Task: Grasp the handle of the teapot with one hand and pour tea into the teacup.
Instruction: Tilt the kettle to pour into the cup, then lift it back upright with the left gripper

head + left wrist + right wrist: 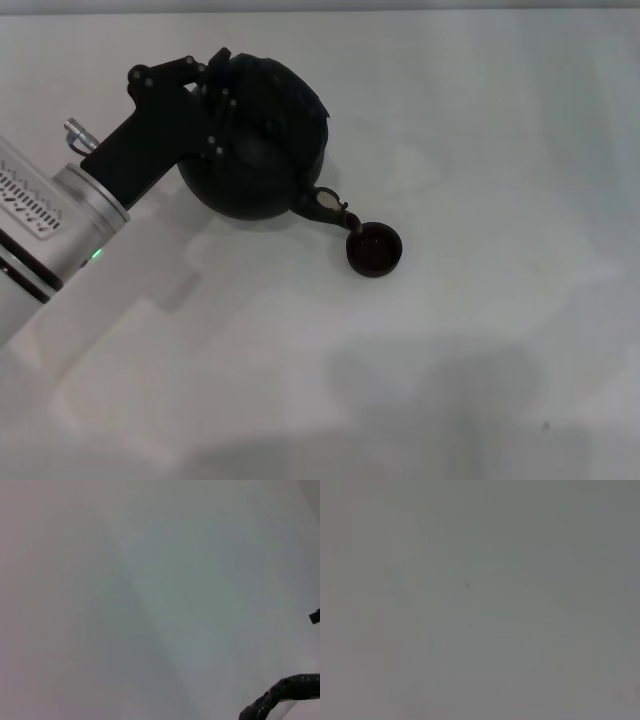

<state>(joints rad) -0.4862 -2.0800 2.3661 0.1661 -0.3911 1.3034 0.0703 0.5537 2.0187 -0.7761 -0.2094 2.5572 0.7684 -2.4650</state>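
White table (480,380) takes up basically everything. The left arm reaches in from the left; there's something on its silver cuff but I can't make out what. Left gripper (222,85) is clenched on the handle (280,696), mostly buried behind the fingers. The teapot (265,150) is tipped, spout right over the teacup (374,250) just beside it. Cup's inside is too dark to tell what's in it. Right gripper's nowhere in sight.

table (520,120): open right and front | obstacles: tilted teapot (262,150), teacup (374,250) under spout, left gripper (215,95) on handle (265,80)
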